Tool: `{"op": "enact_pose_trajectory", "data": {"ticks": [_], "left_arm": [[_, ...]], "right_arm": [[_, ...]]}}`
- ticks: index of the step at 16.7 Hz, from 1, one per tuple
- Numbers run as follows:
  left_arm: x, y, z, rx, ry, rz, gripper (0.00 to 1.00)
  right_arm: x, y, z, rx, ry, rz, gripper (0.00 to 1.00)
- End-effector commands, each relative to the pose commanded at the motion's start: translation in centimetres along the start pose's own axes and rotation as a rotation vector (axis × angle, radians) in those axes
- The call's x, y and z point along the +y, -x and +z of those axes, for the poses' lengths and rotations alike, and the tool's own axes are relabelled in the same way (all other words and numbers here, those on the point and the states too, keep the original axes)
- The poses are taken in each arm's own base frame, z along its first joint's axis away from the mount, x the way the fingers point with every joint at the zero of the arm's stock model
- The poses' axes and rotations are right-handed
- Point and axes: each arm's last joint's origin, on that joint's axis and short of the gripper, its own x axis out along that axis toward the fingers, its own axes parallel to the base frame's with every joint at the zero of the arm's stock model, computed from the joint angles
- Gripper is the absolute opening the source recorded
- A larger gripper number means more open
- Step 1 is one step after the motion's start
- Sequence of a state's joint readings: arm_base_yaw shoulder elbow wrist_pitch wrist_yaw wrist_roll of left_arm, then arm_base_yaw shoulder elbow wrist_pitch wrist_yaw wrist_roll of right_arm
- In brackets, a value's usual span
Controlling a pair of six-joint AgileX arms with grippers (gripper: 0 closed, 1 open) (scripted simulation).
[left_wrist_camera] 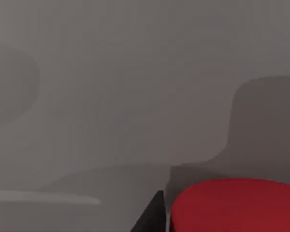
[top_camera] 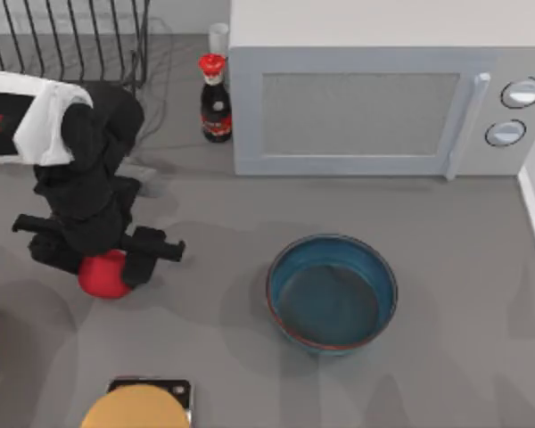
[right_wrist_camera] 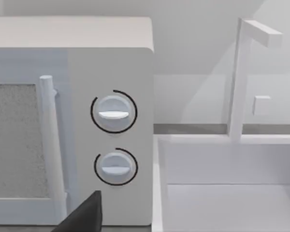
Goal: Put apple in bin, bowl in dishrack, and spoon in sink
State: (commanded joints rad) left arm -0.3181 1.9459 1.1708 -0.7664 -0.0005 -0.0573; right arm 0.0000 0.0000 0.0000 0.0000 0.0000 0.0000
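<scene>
Step 1 of 3 was in hand, by my reading: the apple. On the counter [top_camera: 446, 267], the dishrack [top_camera: 67, 40] stood at the far left corner, the bowl [top_camera: 332, 292] upright at centre, mouth up. The left hand [top_camera: 102, 259] sat low over the apple [top_camera: 101, 276] at the left (fingers apart or clamped, I couldn't tell). Round fruit, no long axis. Next: lift it toward the bin.

Grey countertop [top_camera: 446, 267], white microwave [top_camera: 374, 98] at back, pale wall [right_wrist_camera: 198, 29], soft shadows
</scene>
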Motion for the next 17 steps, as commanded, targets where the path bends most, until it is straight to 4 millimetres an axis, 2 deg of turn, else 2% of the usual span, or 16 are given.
{"op": "enact_pose_trajectory", "data": {"ticks": [3,9,11,17], "left_arm": [[-0.1,2.5,0.5,-0.001,-0.001,0.000,0.00],[0.1,8.9,0.2,0.008,0.004,0.001,0.00],[0.1,9.6,0.1,0.002,0.005,0.000,0.00],[0.3,9.4,0.1,0.014,-0.020,0.001,0.00]], "right_arm": [[0.0,0.0,0.0,0.000,0.000,0.000,1.00],[0.0,0.0,0.0,0.000,0.000,0.000,1.00],[0.0,0.0,0.0,0.000,0.000,0.000,1.00],[0.0,0.0,0.0,0.000,0.000,0.000,1.00]]}}
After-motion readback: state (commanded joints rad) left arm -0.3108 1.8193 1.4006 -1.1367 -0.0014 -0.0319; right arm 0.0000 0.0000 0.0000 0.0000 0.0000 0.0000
